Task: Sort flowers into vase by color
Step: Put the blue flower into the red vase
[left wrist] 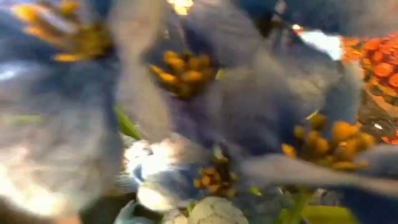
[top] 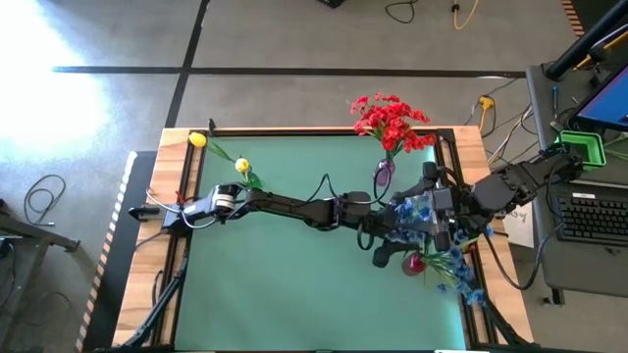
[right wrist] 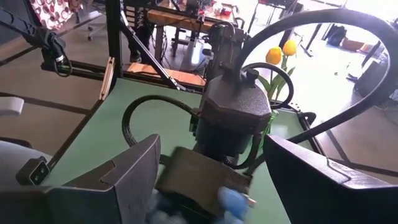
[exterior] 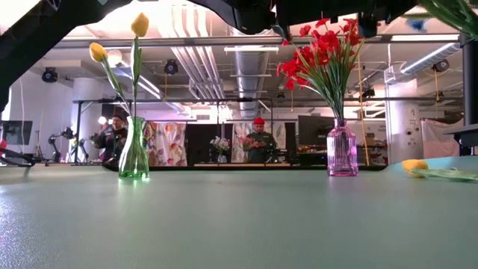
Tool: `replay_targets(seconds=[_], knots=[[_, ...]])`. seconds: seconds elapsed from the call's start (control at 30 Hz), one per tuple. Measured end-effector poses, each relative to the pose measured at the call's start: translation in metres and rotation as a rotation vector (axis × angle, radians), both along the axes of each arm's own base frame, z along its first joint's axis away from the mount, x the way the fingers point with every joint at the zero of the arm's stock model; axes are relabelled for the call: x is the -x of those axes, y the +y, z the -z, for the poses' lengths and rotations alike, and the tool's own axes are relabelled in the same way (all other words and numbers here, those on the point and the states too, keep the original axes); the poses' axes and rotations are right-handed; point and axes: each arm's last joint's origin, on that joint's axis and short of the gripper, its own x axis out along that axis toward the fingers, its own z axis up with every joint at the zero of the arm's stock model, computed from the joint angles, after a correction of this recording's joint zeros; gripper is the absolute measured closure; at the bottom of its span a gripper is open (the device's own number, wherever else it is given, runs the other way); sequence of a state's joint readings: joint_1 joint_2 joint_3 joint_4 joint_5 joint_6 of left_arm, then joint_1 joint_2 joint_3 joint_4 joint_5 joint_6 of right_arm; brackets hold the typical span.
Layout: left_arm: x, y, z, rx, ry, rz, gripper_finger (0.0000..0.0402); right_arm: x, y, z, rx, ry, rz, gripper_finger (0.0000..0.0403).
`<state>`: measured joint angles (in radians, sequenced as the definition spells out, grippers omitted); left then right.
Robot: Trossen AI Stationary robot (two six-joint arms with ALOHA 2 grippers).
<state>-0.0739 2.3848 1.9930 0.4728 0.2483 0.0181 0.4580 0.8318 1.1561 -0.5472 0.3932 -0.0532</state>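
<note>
Both arms meet over the blue flowers near the desk's right edge

Nearest, the right tool (right wrist: 205,180) stands spread, blue flowers (top: 417,209) just beyond its tips. The left tool (top: 385,242), reaching across from the left, is buried in those blooms; its state I cannot tell. Farther back, red flowers (top: 391,122) fill the pink vase (exterior: 342,150) at the far edge; yellow flowers (exterior: 139,26) stand in the green vase (exterior: 134,153) far-left.
</note>
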Motion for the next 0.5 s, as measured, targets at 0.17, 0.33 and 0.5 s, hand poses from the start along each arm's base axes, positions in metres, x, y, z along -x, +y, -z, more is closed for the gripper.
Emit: replay_targets(seconds=[0.17, 0.33, 0.5], knots=[[-0.0011, 0.0024, 0.0059, 0.058, 0.076, -0.083, 0.0135, -0.0005, 0.0002, 0.0003, 0.002, 0.002, 0.0, 0.0128], [-0.0012, 0.0025, 0.0085, 0.049, 0.098, -0.087, 0.0123, -0.0006, 0.0003, 0.0004, 0.015, 0.002, -0.004, 0.0127], [-0.0012, 0.0023, 0.0098, 0.101, 0.127, -0.086, 0.0123, -0.0006, 0.0003, 0.0004, 0.019, 0.001, -0.006, 0.0127]])
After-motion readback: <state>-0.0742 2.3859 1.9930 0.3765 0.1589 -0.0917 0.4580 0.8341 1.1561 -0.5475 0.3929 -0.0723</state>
